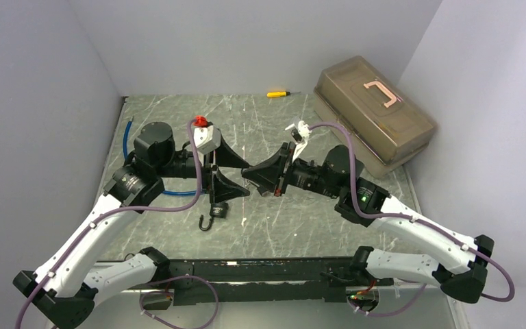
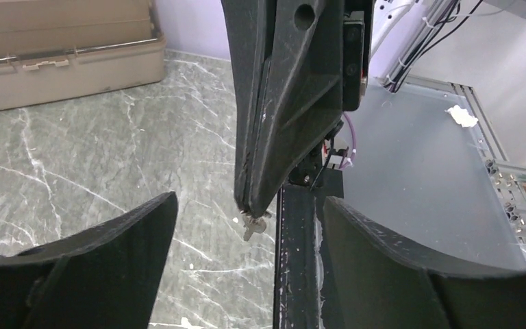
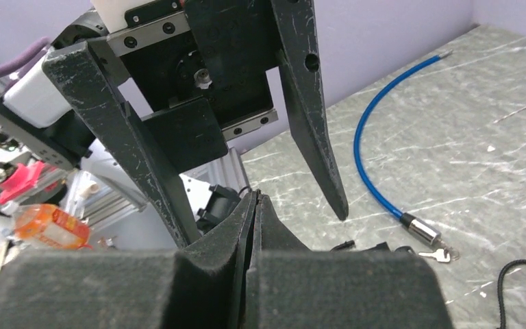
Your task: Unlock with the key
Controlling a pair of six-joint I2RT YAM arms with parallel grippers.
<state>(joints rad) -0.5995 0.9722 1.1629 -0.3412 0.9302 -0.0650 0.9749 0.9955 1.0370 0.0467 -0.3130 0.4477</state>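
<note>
**Reader:** Label the largest parts first.

**Arm:** The marbled grey-green table (image 1: 274,226) carries everything. In its far right corner sits a tan plastic case (image 1: 377,113) with a pink handle. My two arms reach inward and meet over the middle of the table.

**Reader:** And the grippers?

**Arm:** My left gripper (image 1: 248,179) stands wide, with one finger on each side of my right gripper (image 2: 248,205) and neither touching it. The right one is closed tight, its two fingers pressed flat together. A small key (image 2: 253,227) pokes out just below their tip, apparently pinched there above the table.

**Reader:** The smaller items?

**Arm:** A blue cable (image 3: 357,147) curves across the left part of the table and ends in a metal plug (image 3: 422,234). A black lock (image 1: 219,210) lies on the table just on the near side of my left gripper, with a black hook (image 1: 207,223) beside it. A yellow-handled screwdriver (image 1: 278,93) lies at the far edge. Smallest of all, a loose key (image 3: 442,255) lies flat just beside the metal plug.
</note>
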